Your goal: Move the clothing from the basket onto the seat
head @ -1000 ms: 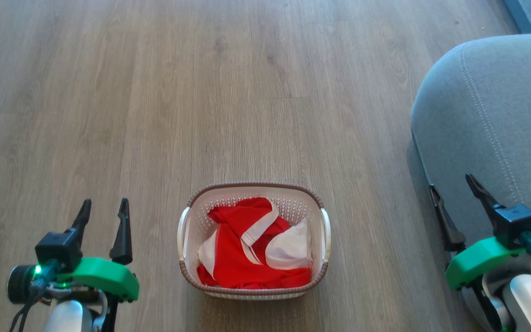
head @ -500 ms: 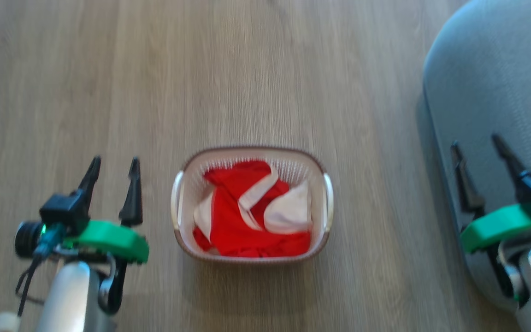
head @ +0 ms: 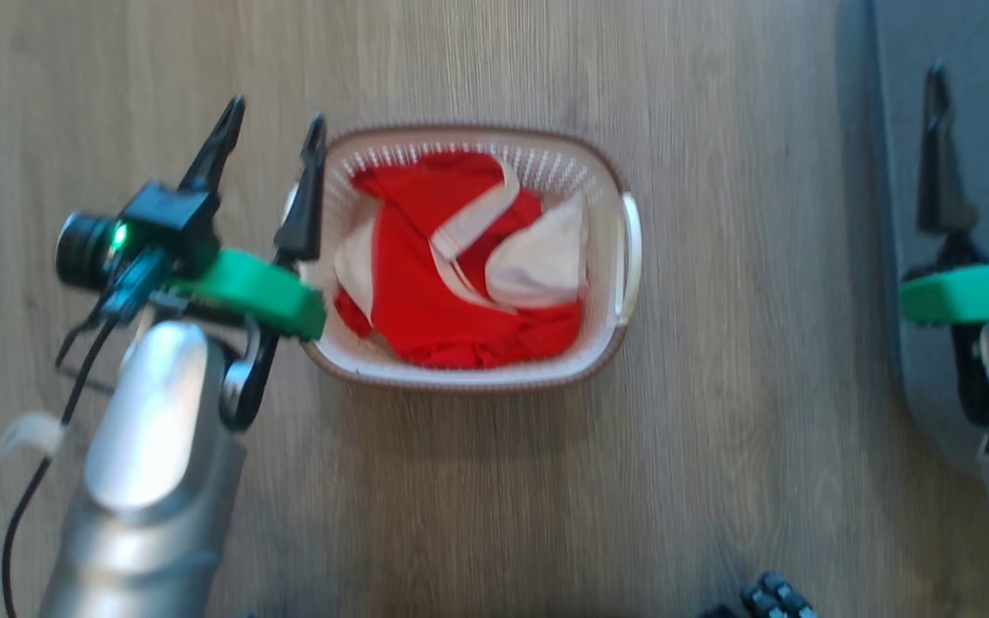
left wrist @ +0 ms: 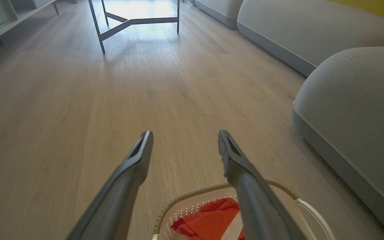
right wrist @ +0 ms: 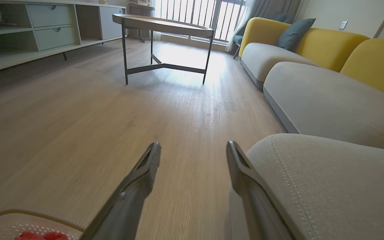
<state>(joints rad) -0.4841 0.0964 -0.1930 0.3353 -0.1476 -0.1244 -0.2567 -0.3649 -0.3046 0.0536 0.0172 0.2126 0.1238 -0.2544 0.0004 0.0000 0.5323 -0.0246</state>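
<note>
- My left hand [head: 278,112] is hanging with its fingers spread apart and gripping nothing. In the head view its inner finger is crossing the left rim of the basket [head: 469,384].
- The clothing [head: 426,283] is lying bunched inside the basket, red with white bands and panels showing, and filling most of it.
- The basket is sitting on the wooden floor [head: 546,498], apart from the seat [right wrist: 328,186] on my right.
- My right hand [head: 986,64] is hovering over the seat's edge, fingers spread apart and empty.
- Farther off, a metal-legged table [right wrist: 165,25] is standing on the floor, with more grey cushions [right wrist: 328,100] running along beside it.
</note>
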